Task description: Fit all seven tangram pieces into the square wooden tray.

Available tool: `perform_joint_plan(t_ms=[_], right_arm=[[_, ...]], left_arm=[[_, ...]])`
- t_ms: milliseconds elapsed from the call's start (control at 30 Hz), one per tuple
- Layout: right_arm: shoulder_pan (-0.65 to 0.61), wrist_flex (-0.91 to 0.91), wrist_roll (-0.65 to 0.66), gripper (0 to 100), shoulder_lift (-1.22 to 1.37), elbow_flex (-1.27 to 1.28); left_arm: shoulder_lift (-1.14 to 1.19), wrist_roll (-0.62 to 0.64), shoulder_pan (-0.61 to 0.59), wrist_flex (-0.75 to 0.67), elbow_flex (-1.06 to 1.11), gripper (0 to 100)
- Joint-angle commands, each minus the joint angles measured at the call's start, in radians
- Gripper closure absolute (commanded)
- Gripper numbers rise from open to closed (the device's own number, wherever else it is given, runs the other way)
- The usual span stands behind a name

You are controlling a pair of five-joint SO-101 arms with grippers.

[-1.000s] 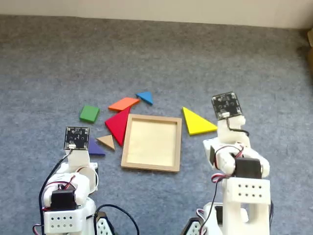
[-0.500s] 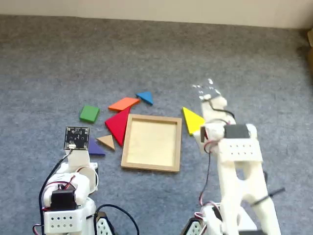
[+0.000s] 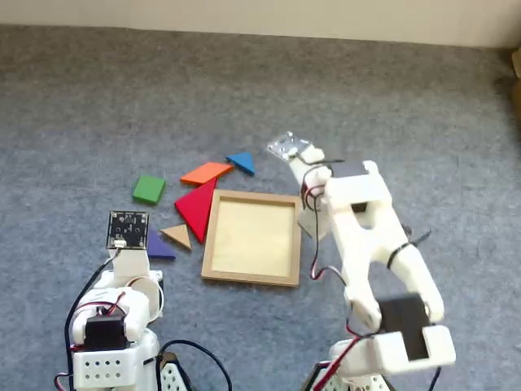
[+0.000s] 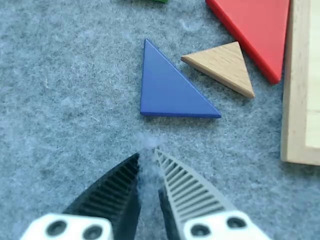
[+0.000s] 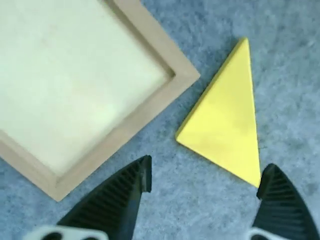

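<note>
The right gripper [image 5: 205,170] is hanging wide open over the yellow triangle [image 5: 227,120], which is lying flat on the surface just off the 2 o'clock corner of the tray [image 5: 120,132]. A clean pick is calling for a straight descent, with the jaws straddling the triangle's opposite edges and staying clear of the tray.

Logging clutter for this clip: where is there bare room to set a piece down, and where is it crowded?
Free: inside the tray, and the carpet beyond the orange piece and small blue triangle. Crowded: left of it, among red triangle, tan triangle, dark blue triangle, green square; right of it, the right arm covers the yellow triangle.
</note>
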Motion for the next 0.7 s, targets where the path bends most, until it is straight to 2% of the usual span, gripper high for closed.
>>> perform_joint_plan(t_ms=[0, 267, 400, 667], right_arm=[[-0.015, -0.021, 0.012, 67.0, 0.053, -0.116], [-0.008, -0.019, 0.017, 66.8, 0.268, -0.291], [0.012, 0.033, 0.095, 66.8, 0.329, -0.344], [0.051, 0.074, 0.103, 67.0, 0.441, -0.410]], left_arm=[[-0.010, -0.005, -0.015, 0.006, 0.019, 98], [-0.010, -0.005, -0.015, 0.006, 0.019, 98], [-0.010, -0.005, -0.015, 0.006, 0.019, 98], [-0.010, -0.005, -0.015, 0.006, 0.019, 98]])
